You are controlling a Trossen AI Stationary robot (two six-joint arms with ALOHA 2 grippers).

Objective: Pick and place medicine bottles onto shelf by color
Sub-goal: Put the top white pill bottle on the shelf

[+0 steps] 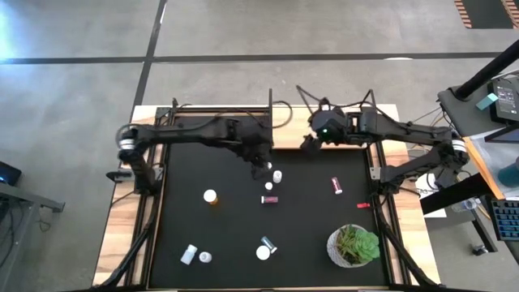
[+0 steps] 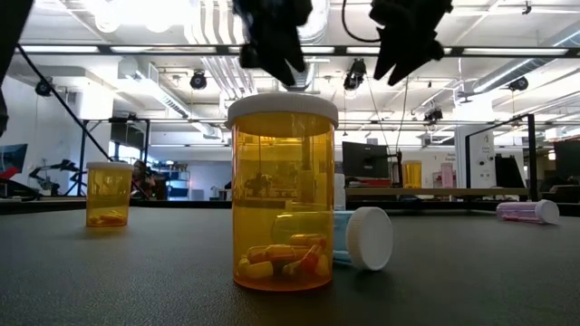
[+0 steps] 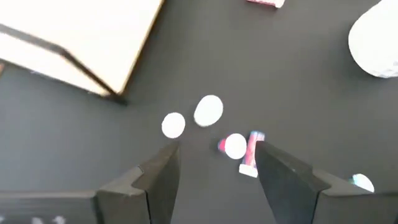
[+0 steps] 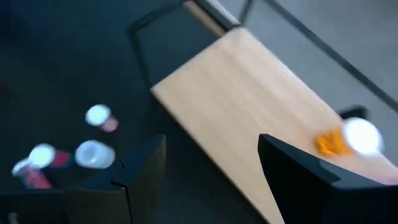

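Note:
Several medicine bottles sit on the black mat (image 1: 235, 227). An orange one (image 1: 211, 196) stands upright, and two white-capped ones (image 1: 277, 175) (image 1: 268, 186) stand near a maroon one (image 1: 270, 199) lying on its side. A pink-red one (image 1: 336, 186) lies to the right. The shelf's light-wood board (image 4: 249, 93) (image 3: 81, 37) is at the mat's far edge and carries an orange bottle (image 4: 345, 138). My left gripper (image 1: 259, 168) (image 3: 214, 149) hangs open above the white-capped bottles, with nothing between its fingers. My right gripper (image 1: 309, 144) (image 4: 211, 143) hangs open over the shelf's edge, holding nothing.
A green potted plant (image 1: 353, 245) stands at the mat's near right. More white bottles (image 1: 189, 254) (image 1: 266, 246) lie near the front edge. In the low view a big orange bottle (image 2: 281, 195) stands close, with a capped bottle (image 2: 362, 237) lying behind it. Thin black shelf posts (image 1: 270, 105) rise at the back.

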